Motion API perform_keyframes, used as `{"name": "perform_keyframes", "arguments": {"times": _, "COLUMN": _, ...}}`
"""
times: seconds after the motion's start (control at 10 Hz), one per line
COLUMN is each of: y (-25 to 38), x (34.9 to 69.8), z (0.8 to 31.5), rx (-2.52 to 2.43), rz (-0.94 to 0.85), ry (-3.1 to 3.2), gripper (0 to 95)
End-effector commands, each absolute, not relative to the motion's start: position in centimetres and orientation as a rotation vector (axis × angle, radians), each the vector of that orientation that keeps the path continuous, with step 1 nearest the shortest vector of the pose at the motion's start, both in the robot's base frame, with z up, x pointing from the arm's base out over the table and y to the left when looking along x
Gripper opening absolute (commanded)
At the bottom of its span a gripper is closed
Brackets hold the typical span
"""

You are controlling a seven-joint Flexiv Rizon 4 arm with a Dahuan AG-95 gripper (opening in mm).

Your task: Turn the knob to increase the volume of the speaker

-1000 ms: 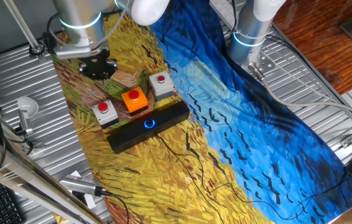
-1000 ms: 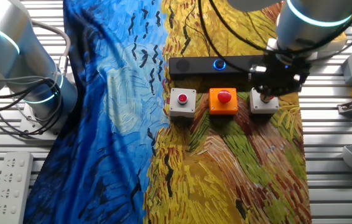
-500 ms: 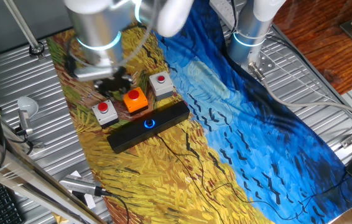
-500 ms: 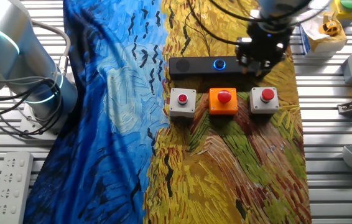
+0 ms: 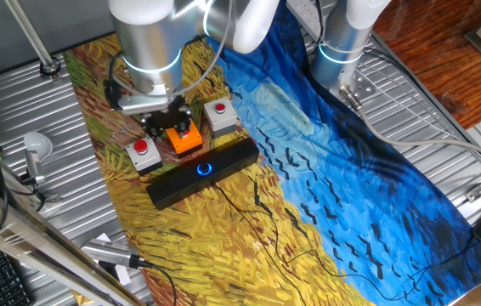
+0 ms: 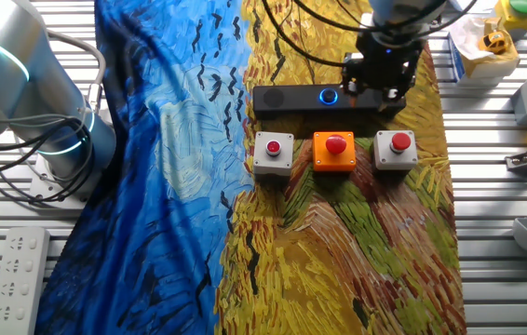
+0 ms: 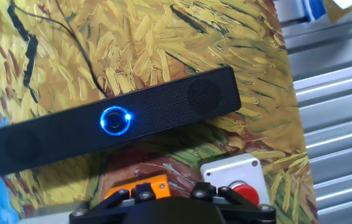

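The speaker is a long black bar on the painted cloth, with the blue-lit knob at its middle. In the other fixed view the speaker lies behind a row of three button boxes, and my gripper hovers over its right part, just right of the knob. In the fixed view my gripper hangs over the orange box. In the hand view the speaker and knob lie ahead. My gripper shows only at the bottom edge, its fingers apart and empty.
An orange box with a red button stands between two grey boxes with red buttons, just in front of the speaker. A thin black cable runs from the speaker across the cloth. A second robot base stands at the back.
My gripper has moved from over the outer grey button box across to above the speaker, close to the knob. The speaker and boxes have not moved.
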State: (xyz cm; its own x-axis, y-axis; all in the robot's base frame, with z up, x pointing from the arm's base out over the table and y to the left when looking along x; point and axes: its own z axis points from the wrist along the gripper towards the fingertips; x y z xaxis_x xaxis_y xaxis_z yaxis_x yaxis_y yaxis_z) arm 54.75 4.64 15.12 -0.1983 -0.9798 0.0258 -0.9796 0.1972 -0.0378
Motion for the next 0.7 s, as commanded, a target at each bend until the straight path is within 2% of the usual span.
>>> {"name": "perform_keyframes", "arguments": {"times": 0.1, "y": 4.6, "x": 54.7, "z": 15.1, "rx": -2.076, "rz": -0.06, "ry": 2.348, "gripper": 38.0}}
{"name": "perform_keyframes", "arguments": {"times": 0.4, "y": 4.6, "x": 54.7, "z": 15.1, "rx": -2.114, "rz": -0.033, "ry": 2.31, "gripper": 38.0}}
{"name": "perform_keyframes", "arguments": {"times": 0.7, "y": 7.8, "x": 51.6, "z": 13.8, "rx": -2.099, "rz": -0.023, "ry": 2.316, "gripper": 38.0}}
